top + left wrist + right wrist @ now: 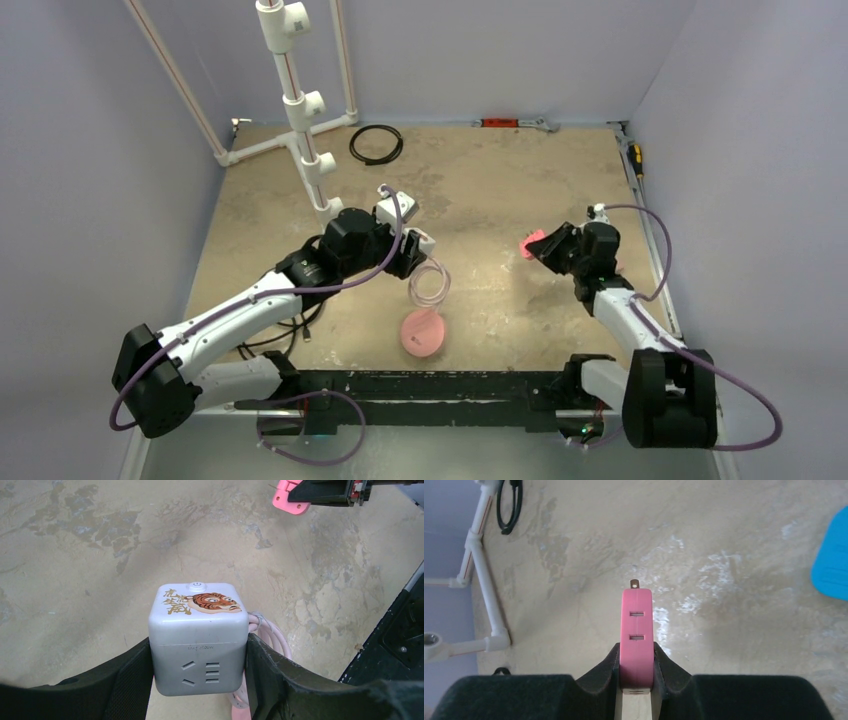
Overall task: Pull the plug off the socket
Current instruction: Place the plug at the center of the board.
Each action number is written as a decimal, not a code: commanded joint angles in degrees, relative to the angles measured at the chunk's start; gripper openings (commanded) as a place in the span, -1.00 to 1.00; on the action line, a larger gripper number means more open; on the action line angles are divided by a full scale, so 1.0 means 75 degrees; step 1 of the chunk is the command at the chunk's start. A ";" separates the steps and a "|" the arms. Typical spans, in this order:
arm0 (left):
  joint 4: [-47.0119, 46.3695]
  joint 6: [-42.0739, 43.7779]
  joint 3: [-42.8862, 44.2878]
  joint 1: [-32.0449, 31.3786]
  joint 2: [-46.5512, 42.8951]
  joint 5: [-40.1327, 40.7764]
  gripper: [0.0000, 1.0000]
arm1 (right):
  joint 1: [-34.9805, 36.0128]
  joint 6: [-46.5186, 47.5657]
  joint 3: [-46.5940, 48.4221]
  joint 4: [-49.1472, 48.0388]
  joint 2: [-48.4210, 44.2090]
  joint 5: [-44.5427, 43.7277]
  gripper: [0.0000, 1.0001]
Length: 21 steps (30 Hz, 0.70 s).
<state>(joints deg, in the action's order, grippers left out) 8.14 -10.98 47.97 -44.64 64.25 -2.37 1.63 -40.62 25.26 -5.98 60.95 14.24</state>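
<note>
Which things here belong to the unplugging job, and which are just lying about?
Job: socket in left pincer; pink plug in right pincer.
Lying about: black cable coil, white pipe frame, screwdriver, pink disc, blue object.

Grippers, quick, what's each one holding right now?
Left gripper: closed on the socket.
Right gripper: closed on the plug.
</note>
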 commanded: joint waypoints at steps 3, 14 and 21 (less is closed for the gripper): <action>-0.0758 -0.0211 0.0100 0.0022 -0.0249 -0.0340 -1.00 | -0.1046 -0.0124 -0.0564 -0.1007 0.0463 0.0695 -1.00; -0.0670 -0.0165 0.0097 0.0022 -0.0578 -0.0206 -1.00 | -0.2206 -0.0762 -0.1060 -0.1226 0.0629 0.0386 -1.00; -0.0629 -0.0200 0.0109 0.0023 -0.0569 -0.0199 -1.00 | -0.2773 -0.0977 -0.1227 -0.1449 0.0994 0.0632 -0.97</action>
<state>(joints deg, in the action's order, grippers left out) 8.23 -11.40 47.97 -44.64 61.73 -3.66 -17.37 -46.28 16.97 -13.76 67.26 17.56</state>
